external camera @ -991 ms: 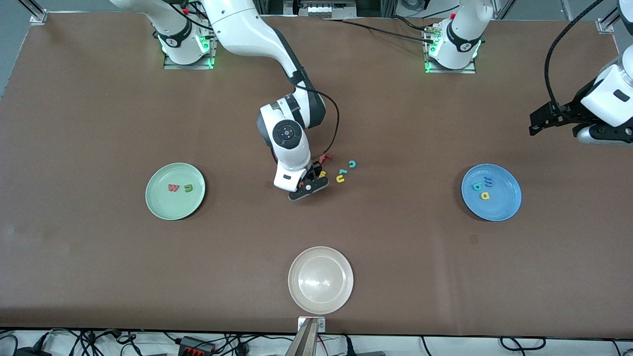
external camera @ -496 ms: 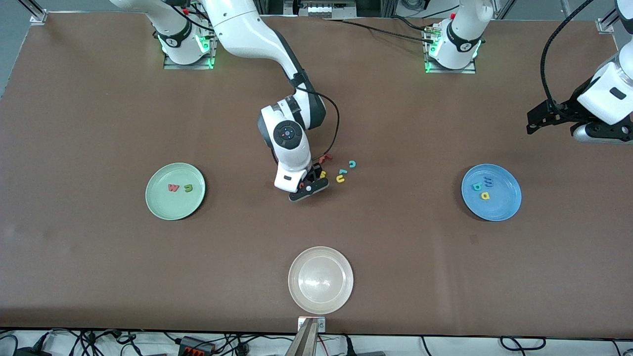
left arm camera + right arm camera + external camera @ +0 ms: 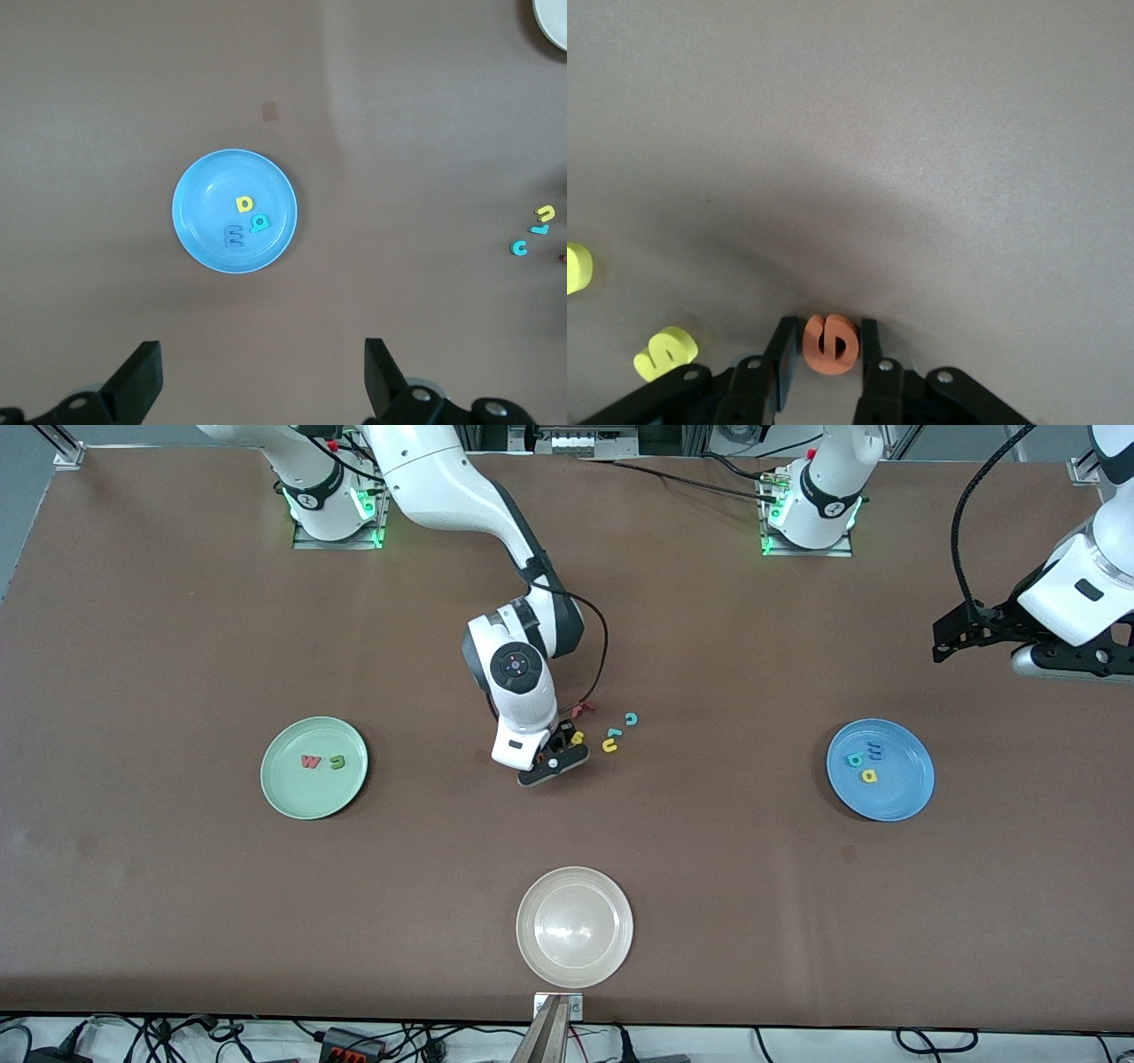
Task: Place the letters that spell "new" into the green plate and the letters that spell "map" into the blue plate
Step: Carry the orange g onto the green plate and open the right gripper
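The orange e lies on the table between the fingers of my right gripper, which is still closing on it. In the front view that gripper is low at the table's middle, beside the loose letters. The green plate holds the red w and the dark green n. The blue plate holds the blue m, teal p and yellow a. My left gripper hangs open and empty, high above the table near the blue plate.
Loose letters lie beside the right gripper: a yellow s, a yellow u, a teal c and a red f. A whitish-beige plate sits near the table's front edge.
The right gripper's fingers have moved closer around the orange e. The left arm has drifted a little with its gripper still open.
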Controlling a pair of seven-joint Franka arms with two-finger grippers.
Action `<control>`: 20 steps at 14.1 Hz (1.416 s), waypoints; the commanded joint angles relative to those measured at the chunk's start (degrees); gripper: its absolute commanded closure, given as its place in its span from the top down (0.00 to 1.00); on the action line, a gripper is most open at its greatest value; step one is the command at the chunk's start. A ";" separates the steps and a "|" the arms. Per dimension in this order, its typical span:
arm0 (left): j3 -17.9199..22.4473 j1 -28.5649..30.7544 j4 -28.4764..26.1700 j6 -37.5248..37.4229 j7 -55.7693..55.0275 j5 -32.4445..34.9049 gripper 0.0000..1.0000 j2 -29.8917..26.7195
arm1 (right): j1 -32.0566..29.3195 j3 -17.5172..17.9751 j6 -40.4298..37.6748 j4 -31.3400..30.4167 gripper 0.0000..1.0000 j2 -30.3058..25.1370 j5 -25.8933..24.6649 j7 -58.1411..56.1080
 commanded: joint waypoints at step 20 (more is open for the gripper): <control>0.20 0.33 0.73 -1.09 0.64 -1.00 1.00 -0.38 | -7.31 -22.83 -19.18 -21.43 0.18 -9.52 -0.70 -30.97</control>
